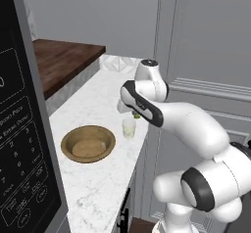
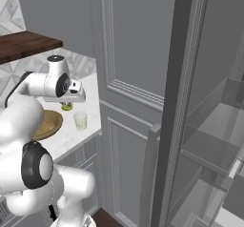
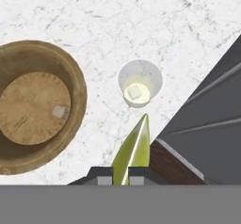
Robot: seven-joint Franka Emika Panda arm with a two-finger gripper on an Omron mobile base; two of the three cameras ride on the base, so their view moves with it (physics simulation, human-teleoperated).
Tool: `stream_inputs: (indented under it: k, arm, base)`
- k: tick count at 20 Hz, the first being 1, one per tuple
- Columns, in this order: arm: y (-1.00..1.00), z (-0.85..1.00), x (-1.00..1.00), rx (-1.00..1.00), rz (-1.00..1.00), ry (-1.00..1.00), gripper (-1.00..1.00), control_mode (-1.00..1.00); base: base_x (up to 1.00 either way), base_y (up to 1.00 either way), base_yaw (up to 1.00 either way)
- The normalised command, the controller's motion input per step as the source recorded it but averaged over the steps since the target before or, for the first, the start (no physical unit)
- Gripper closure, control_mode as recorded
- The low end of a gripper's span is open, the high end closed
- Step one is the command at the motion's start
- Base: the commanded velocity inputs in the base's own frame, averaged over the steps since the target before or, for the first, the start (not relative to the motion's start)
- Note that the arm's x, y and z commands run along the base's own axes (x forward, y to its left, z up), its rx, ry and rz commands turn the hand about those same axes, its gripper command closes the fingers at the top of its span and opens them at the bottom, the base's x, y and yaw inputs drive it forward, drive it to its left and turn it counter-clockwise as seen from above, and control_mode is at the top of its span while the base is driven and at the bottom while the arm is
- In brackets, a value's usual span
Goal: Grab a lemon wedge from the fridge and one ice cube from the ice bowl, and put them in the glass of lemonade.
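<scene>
The pincer [image 3: 120, 180] is pinching the lemon wedge [image 3: 133, 150] above the surface [image 3: 141, 20], just short of the glass of lemonade [image 3: 140, 83] (a cube seems already in it); the ice bowl [image 3: 35, 106] keeps one; the drop remains.

Lighting: even, diffuse, moderately bright; source not discernible. Shadows: faint, soft beneath the ice bowl [image 1: 88, 144] on the marble surface [image 1: 98, 188]. Glare: none. Focus: uniformly sharp, rendered; edges slightly jagged. Distortion: none evident.
</scene>
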Motion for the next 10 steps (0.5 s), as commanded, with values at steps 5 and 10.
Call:
stream_inputs:
  k: [5, 10]
  arm:
    - [0.00, -0.44, 0.14, -0.02, 0.00, -0.03, 1.00, -1.00]
    - [0.00, -0.25, 0.16, 0.00, 0.00, 0.00, 1.00, -1.00]
  base:
    - [0.00, 0.00, 0.00]
    - [0.00, 0.00, 0.00]
